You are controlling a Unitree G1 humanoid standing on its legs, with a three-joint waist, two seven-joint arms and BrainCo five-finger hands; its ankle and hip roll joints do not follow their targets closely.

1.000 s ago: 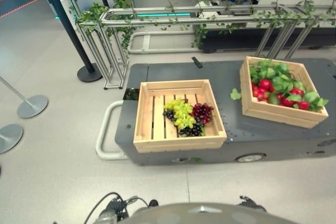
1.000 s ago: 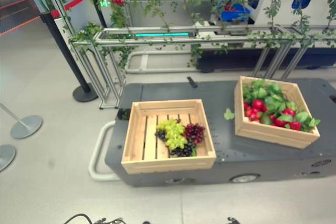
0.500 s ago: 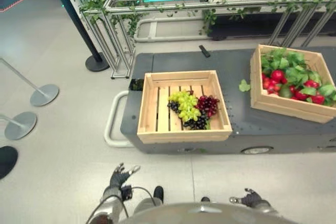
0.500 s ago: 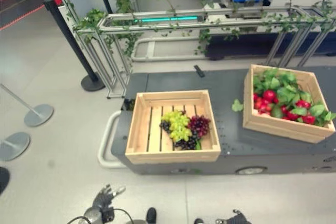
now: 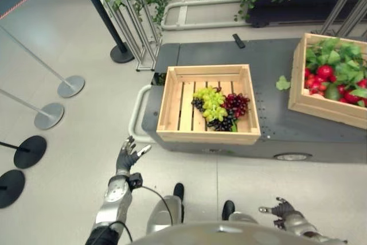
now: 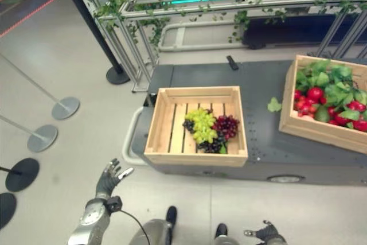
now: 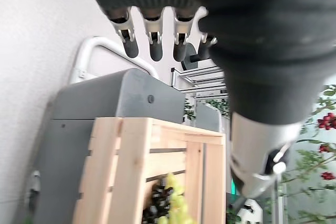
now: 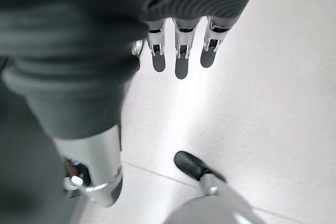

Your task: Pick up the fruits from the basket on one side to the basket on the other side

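Grey cart (image 5: 269,67) carrying grape crate (image 5: 207,104) at front-left corner, fruit crate (image 5: 331,78) right. Left hand (image 5: 127,156), right hand (image 5: 282,209) open, empty.

arms: silver-grey | robot hand (image 5: 127,154): silver fingers, dark tips | wrist cover: dark, ribbed

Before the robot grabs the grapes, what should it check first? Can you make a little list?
1. Left hand empty and open: ok, fingers straight, nothing held.
2. Right hand empty and open: ok, fingers relaxed over the floor.
3. Grapes in the near crate: ok, green, red and dark bunches together.
4. Far crate has room: cannot tell, it looks full of leaves and red fruit.
5. Hands near the grapes: not ok, left is raised, right hangs low, both short of the grey platform.
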